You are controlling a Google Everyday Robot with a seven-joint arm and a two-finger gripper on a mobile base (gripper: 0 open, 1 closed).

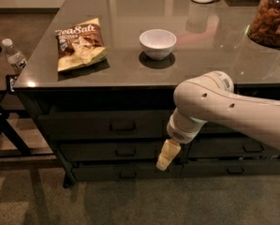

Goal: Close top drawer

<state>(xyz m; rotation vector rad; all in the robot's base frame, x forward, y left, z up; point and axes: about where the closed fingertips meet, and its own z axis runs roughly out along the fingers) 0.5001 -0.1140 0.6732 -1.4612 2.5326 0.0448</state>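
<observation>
Desk (130, 74) first: dark glossy top, with rows of dark drawers stacked under it. The top drawer (83, 125) sits right under the desk edge, and from this angle its front looks about level with the fronts below, so I'd guess it's shut or very nearly. I can't rule out a thin gap.

My arm (233, 111) comes in from the right and crosses the right end of that drawer. The tool (167, 154) hangs off it pointing down, right of the pull (122, 125) and lower, in front of the next row of drawers rather than on the top one. I honestly can't tell if it's spread or pressed together.

So my guess is we're past the push and holding still. Next move: if there's slack, lift the tool onto the front and press straight in. If not, back straight out, clear of the pulls.
</observation>
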